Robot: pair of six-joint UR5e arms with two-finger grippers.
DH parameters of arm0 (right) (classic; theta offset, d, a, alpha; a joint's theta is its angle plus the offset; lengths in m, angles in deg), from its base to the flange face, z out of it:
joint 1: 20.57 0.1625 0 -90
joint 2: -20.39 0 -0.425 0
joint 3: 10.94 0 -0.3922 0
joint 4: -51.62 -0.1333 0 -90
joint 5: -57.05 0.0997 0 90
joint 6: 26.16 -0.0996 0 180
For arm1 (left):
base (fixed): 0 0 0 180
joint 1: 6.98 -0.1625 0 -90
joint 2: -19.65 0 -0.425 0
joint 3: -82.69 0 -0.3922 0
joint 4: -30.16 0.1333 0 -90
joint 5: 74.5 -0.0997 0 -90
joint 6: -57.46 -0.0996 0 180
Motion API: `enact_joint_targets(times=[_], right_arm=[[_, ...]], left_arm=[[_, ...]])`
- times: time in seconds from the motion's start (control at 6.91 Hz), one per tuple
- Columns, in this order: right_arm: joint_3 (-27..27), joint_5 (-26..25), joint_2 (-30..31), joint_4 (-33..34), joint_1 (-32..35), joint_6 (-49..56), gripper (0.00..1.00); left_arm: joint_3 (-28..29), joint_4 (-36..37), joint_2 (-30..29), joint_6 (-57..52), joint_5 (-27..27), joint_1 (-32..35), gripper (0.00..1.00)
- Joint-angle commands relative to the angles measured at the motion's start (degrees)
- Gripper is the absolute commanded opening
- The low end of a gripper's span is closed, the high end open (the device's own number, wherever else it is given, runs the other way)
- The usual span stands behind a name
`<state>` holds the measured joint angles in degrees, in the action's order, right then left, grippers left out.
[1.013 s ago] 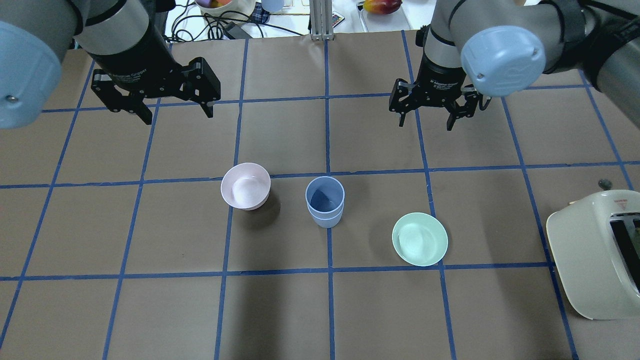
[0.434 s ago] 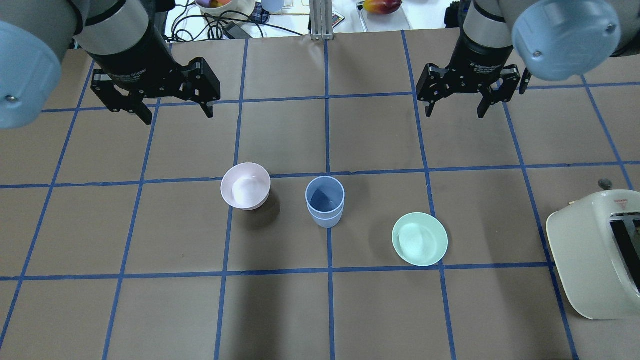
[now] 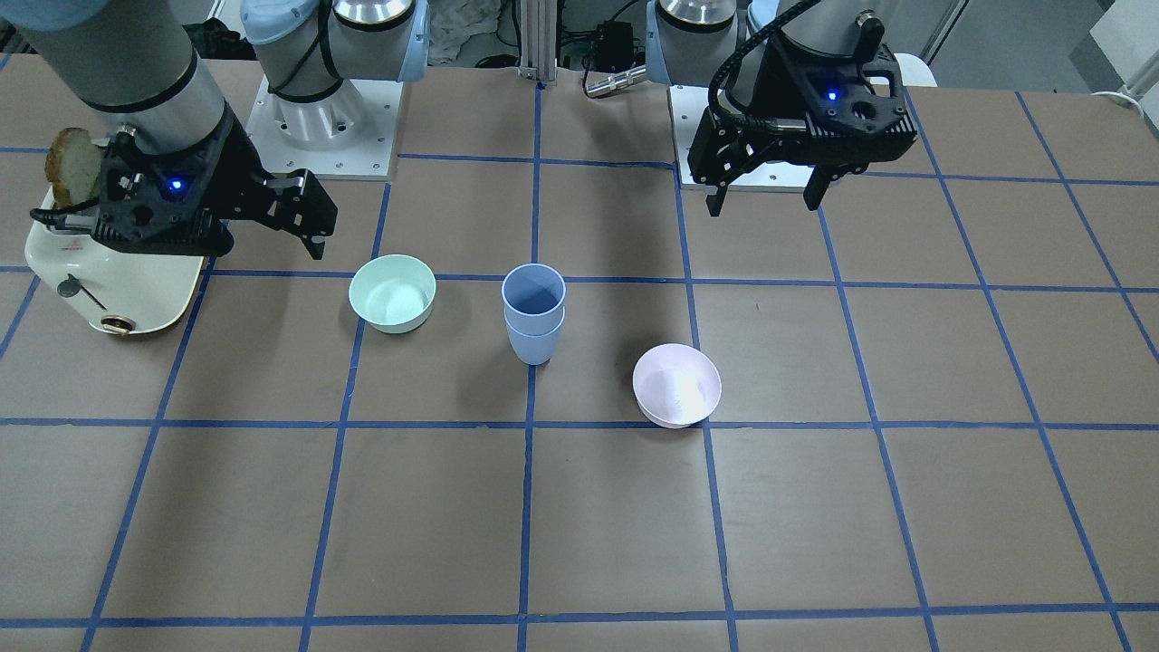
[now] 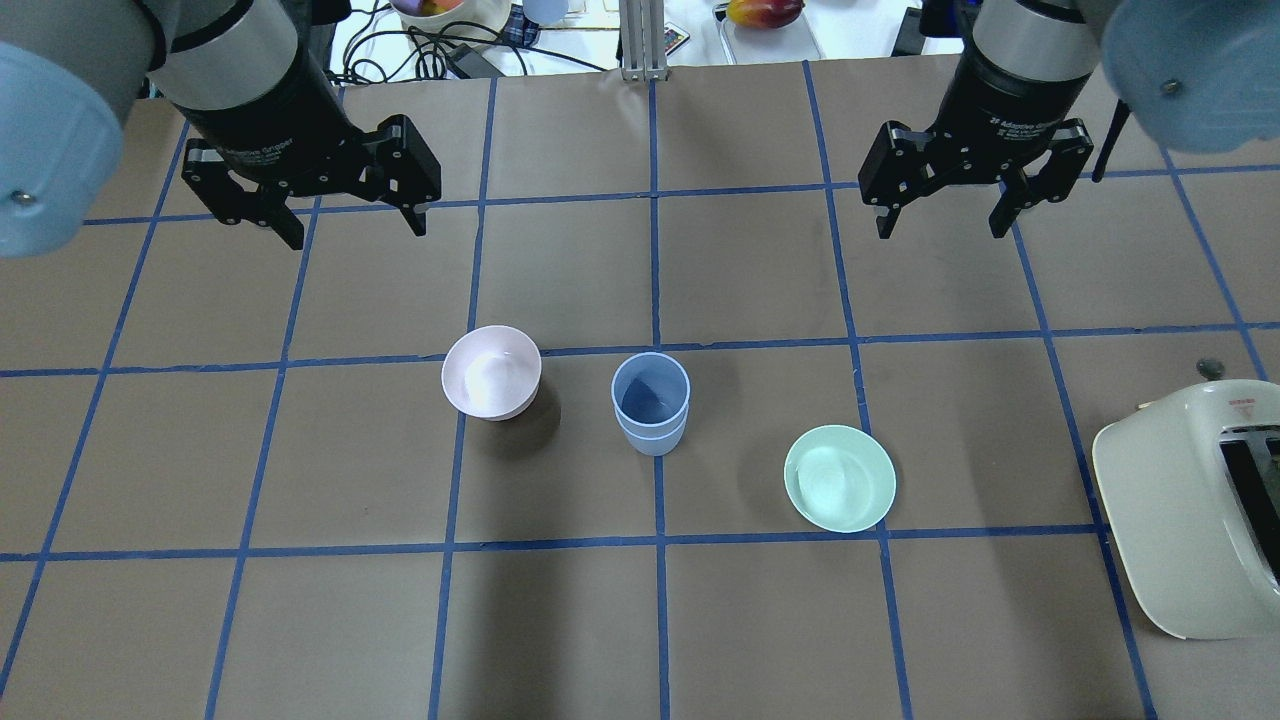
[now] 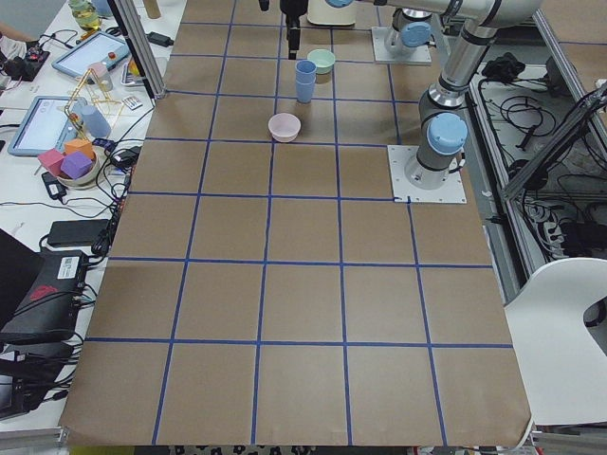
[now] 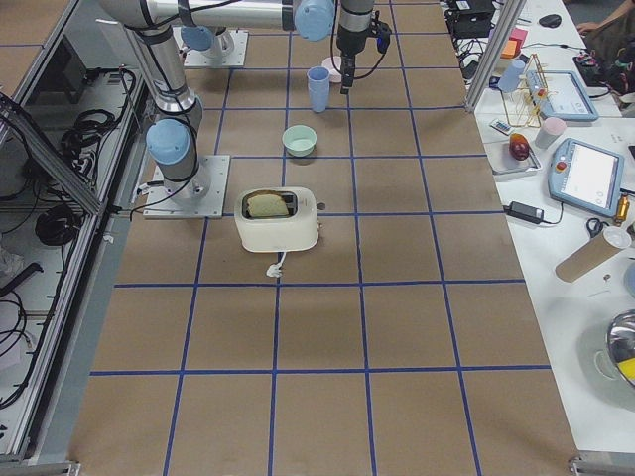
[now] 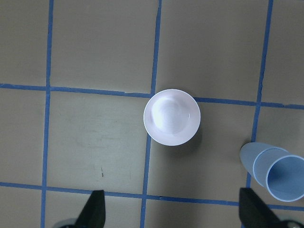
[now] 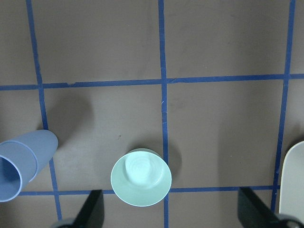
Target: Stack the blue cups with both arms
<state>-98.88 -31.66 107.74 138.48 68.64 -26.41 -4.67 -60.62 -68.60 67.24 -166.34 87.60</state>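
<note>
**Overhead view.** The left arm (image 4: 235, 75) and right arm (image 4: 1020, 50) hang over the far part of the table (image 4: 560, 620), wrists pointing down. The left gripper (image 4: 358, 228) and right gripper (image 4: 941, 225) each have their jaws spread wide and grasp nothing. The blue cups (image 4: 650, 405) stand upright on the table, one nested inside the other. They are well apart from both grippers, which lie beyond the cups to either side. A pink bowl (image 4: 491, 372) sits near the cups on their left and a green bowl (image 4: 840, 478) near them on their right. A toaster (image 4: 1190, 520) stands well to the right of the cups.

**Front-facing view.** The sides are mirrored. Both grippers hang above the table, behind the cups.

**Left wrist view.** The jaw tips are spread at the lower edge, with the pink bowl ahead between them. The cups lie at the lower right, just beside one tip.

**Right wrist view.** The cups lie at the lower left edge, and the green bowl is between the spread tips.

**Side views.** The cups stand upright, small in the picture, at the far end of the table.
</note>
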Motion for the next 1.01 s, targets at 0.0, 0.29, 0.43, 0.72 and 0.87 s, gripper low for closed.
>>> enact_joint_targets(times=[0.0, 0.29, 0.43, 0.72, 0.87], right_arm=[[0.0, 0.1, 0.9, -0.6, 0.3, 3.7, 1.0], [-0.1, -0.1, 0.7, -2.0, -0.1, 3.7, 1.0], [0.0, 0.0, 0.7, -2.0, -0.1, 3.7, 1.0], [-0.1, -0.4, 0.6, -1.9, -0.1, 3.7, 1.0], [-0.1, -0.4, 0.6, -2.0, -0.1, 3.6, 1.0]], left_arm=[[0.0, 0.0, -0.1, 0.0, 0.0, 0.0, 1.0], [-0.1, -0.1, -0.1, 0.0, 0.0, 0.0, 1.0], [0.0, -0.1, -0.1, 0.0, 0.0, 0.0, 1.0], [0.0, -0.1, -0.3, 0.1, 0.2, 0.3, 1.0], [-0.1, 0.0, -0.3, 0.1, 0.0, 0.3, 1.0]])
